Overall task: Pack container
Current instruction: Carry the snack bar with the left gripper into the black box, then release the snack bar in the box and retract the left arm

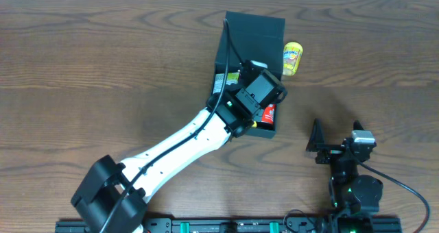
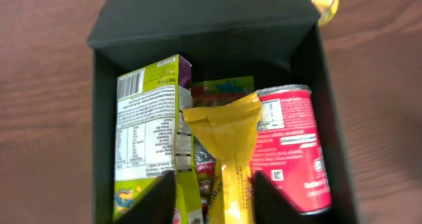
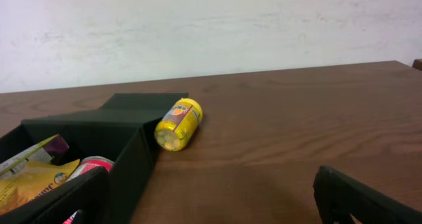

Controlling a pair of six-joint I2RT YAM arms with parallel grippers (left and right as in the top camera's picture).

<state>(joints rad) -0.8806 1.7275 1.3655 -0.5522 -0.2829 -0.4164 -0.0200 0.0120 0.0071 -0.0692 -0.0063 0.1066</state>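
The dark container (image 1: pixel 221 60) stands open at the table's back middle, its flap lid (image 1: pixel 255 22) folded back. In the left wrist view the container (image 2: pixel 102 118) holds a green-yellow carton (image 2: pixel 148 118), a red can (image 2: pixel 290 145) and a yellow snack packet (image 2: pixel 231 138) standing upright in the middle. My left gripper (image 2: pixel 214 184) hovers over the container (image 1: pixel 259 96), fingers apart on either side of the packet. The packet touches the right finger only. My right gripper (image 1: pixel 336 138) is open and empty to the container's right, also in its own view (image 3: pixel 217 197).
A small yellow bottle (image 1: pixel 293 57) lies on its side just right of the lid, also in the right wrist view (image 3: pixel 178 124). The container's wall (image 3: pixel 128 158) is close to my right gripper's left finger. Bare wood lies to the left and far right.
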